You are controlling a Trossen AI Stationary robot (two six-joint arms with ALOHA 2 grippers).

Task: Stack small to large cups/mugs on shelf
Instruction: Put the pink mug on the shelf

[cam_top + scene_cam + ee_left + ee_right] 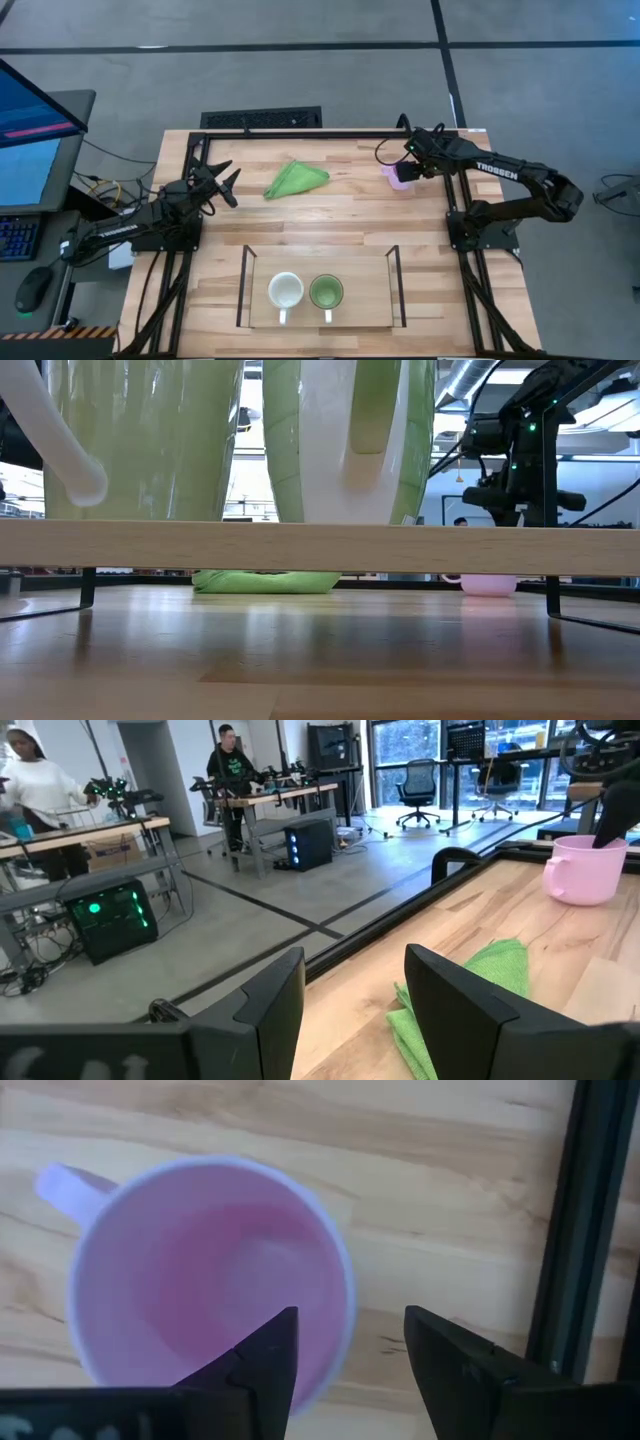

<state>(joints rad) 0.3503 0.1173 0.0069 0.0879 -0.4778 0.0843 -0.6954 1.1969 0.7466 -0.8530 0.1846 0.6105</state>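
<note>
The left hand [222, 182] is parked open and empty near the desk's left edge, with nothing between its spread fingers. Just beyond it, a crumpled green cloth [296, 179] is seen lying toward the far edge of the desk [340, 225].

On the shelf [320, 316] at the near edge, the white mug [285, 292] and the green mug [326, 293] are already set upright side by side, mouths up, with handles pointed toward the near edge. The stretch of shelf to the right of the green mug is left unoccupied.

The step in hand is judged to be the pickup of the third mug. The light purple mug [205, 1270] is stood upright near the far right corner of the desk, mouth up, so its long axis is vertical; in the left wrist view its handle is seen pointing toward the desk's left side. The right hand [345, 1350] is held directly above it, open and holding nothing, with one finger over the mug's interior and the other outside the rim.

The next move is judged to call for a descent so the wall is straddled, a closing on the rim, then a carry to the shelf's free end.
</note>
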